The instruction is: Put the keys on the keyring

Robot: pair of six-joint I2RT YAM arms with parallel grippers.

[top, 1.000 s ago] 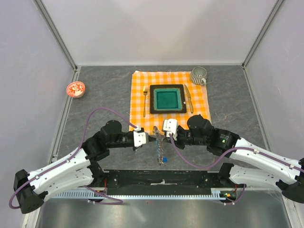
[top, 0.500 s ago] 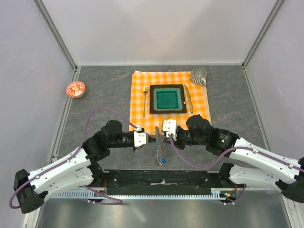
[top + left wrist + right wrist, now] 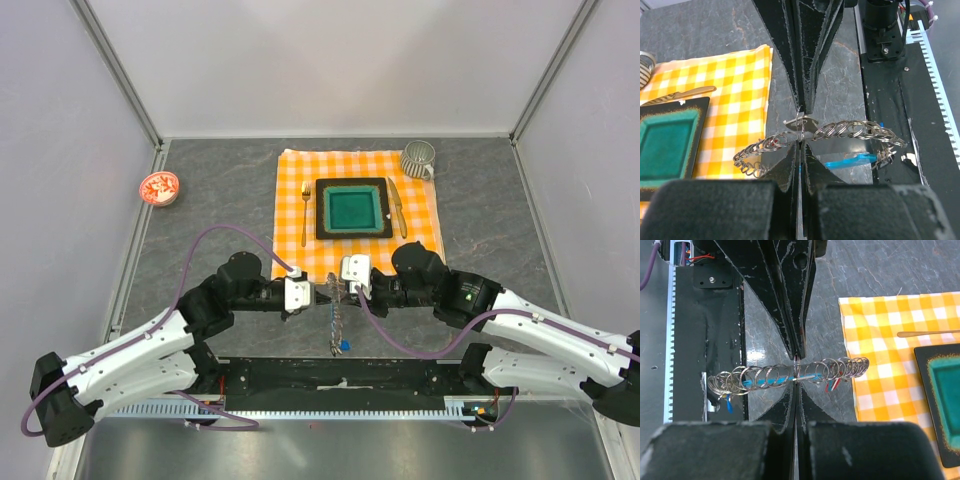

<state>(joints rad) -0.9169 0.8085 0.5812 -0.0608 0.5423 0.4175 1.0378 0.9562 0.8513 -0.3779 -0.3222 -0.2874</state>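
Note:
The keyring (image 3: 335, 320) is a string of several silvery wire rings with a cyan clip (image 3: 850, 160). It hangs between the two arms over the table's near edge. My left gripper (image 3: 318, 291) and right gripper (image 3: 338, 290) meet tip to tip at its upper part, each shut on a ring. In the left wrist view the left gripper (image 3: 801, 145) pinches the keyring (image 3: 840, 131) mid-length. In the right wrist view the right gripper (image 3: 796, 382) does the same. Small keys hang from the rings: a red-and-white tag (image 3: 832, 385) and a blue tag (image 3: 729, 402).
An orange checked cloth (image 3: 300, 170) lies behind the grippers with a green plate (image 3: 352, 208), fork (image 3: 306, 212) and knife (image 3: 397, 205). A mug (image 3: 419, 158) stands at its far right corner. A red-and-white dish (image 3: 159, 187) sits far left. The black base rail (image 3: 340, 375) runs below.
Both grippers have drawn slightly closer together, still shut. The hanging string of rings has swung a little and now hangs straighter.

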